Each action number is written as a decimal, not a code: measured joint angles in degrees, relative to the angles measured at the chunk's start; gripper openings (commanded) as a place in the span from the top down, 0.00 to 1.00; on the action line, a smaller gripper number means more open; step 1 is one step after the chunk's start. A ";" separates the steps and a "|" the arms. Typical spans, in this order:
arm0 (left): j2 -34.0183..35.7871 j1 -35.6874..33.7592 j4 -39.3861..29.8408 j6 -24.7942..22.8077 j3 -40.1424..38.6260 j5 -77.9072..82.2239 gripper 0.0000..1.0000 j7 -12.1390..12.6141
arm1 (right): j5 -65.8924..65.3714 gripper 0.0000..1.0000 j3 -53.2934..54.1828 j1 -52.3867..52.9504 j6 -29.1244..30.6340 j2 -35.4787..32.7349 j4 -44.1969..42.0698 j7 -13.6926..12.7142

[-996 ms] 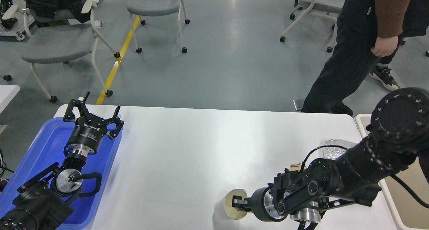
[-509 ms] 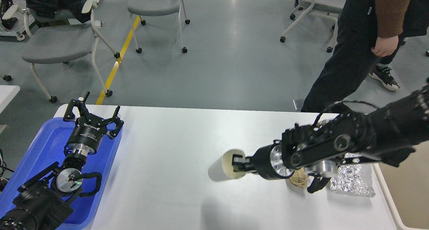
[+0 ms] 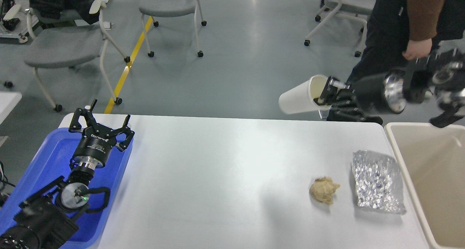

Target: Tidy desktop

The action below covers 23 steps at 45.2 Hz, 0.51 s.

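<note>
The desktop (image 3: 218, 176) is a wide white tabletop. My right gripper (image 3: 325, 94) is shut on the rim of a white paper cup (image 3: 298, 96), held on its side high above the table's far right edge. A crumpled beige paper ball (image 3: 323, 190) and a crinkled clear silvery wrapper (image 3: 377, 186) lie on the desktop at the right. My left gripper (image 3: 100, 123) is open and empty above the far end of the blue tray (image 3: 43, 162) at the left.
A beige bin (image 3: 432, 180) stands at the table's right edge. A person in dark clothes (image 3: 396, 35) stands just beyond the far right corner, behind my right arm. Grey chairs (image 3: 65, 45) stand on the floor beyond the table.
My right arm has lifted the paper cup from low over the table's front up and to the far right, uncovering the paper ball and wrapper. The left arm has not moved.
</note>
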 measured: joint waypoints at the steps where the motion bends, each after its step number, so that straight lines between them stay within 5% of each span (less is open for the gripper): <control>1: 0.00 0.00 0.00 0.00 0.00 0.00 0.00 0.00 | 0.09 1.00 0.21 -0.36 0.51 -1.04 -0.94 -0.03; 13: 0.00 0.01 0.02 0.00 0.00 0.00 0.00 0.00 | 6.50 1.00 5.73 -11.50 3.45 -10.90 -15.88 -0.48; 23: 0.00 0.01 0.04 0.00 0.00 -0.02 0.00 0.00 | 18.29 1.00 8.31 -23.23 -2.55 -13.01 -25.41 -0.72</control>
